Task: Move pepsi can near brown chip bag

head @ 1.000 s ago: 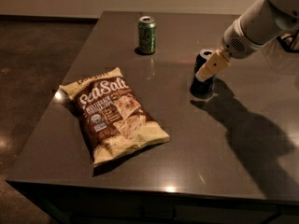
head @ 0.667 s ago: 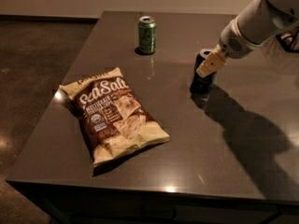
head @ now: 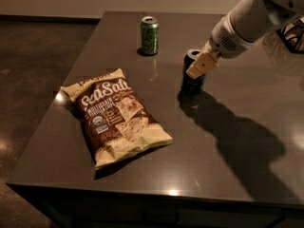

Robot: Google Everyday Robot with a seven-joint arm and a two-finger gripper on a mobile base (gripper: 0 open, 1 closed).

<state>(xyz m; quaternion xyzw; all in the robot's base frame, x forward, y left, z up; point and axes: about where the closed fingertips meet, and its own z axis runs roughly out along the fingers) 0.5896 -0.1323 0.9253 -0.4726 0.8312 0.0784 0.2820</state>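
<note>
The pepsi can, small and dark blue, stands upright at the middle right of the dark table. My gripper comes in from the upper right and is shut on the can. One cream finger lies across the can's near upper side; the other is hidden behind it. The brown chip bag lies flat at the front left of the table, about a can's height to the left of the can and nearer the front.
A green can stands upright at the back of the table, left of the pepsi can. The table's left edge and front edge drop to a dark floor. My arm's shadow falls across the table's right half.
The gripper and the pepsi can in it have moved a short way to the left, toward the chip bag. The bag and the green can have not moved.
</note>
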